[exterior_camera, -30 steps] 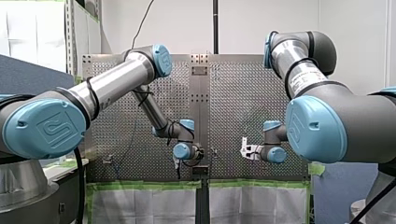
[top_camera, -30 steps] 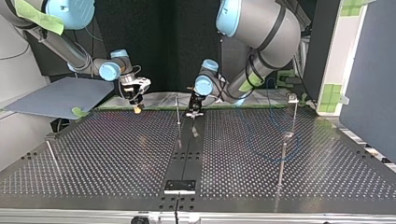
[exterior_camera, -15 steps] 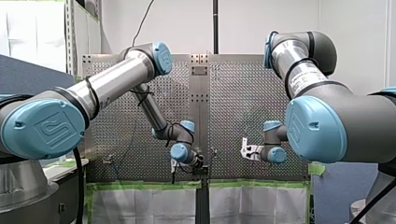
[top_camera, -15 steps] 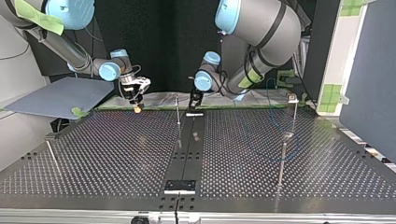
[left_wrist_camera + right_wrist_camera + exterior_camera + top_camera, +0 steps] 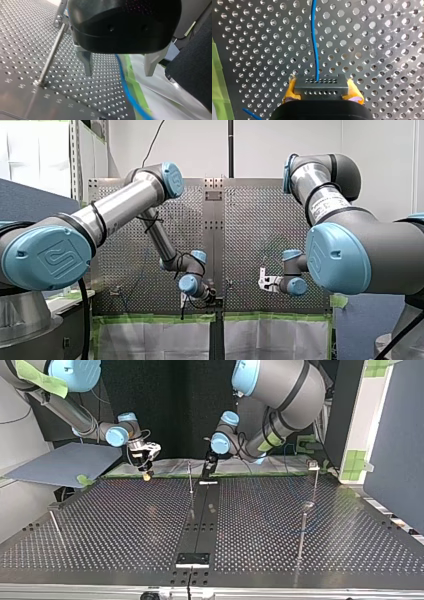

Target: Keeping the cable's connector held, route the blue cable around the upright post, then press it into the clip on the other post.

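Clamping grey connector block in our right gripper; left gripper agape astride thin blue cable, perforated metal worktop edge.

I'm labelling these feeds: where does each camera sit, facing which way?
Front view: behind the shoulders, facing over the table; both arms enter from the sides.
Top view: across the table, facing both arms, sides crossed.
Left wrist view: along my left gripper's open fingers toward a post.
Right wrist view: over my right gripper clamping the connector.
Both wrist views share the blue cable.
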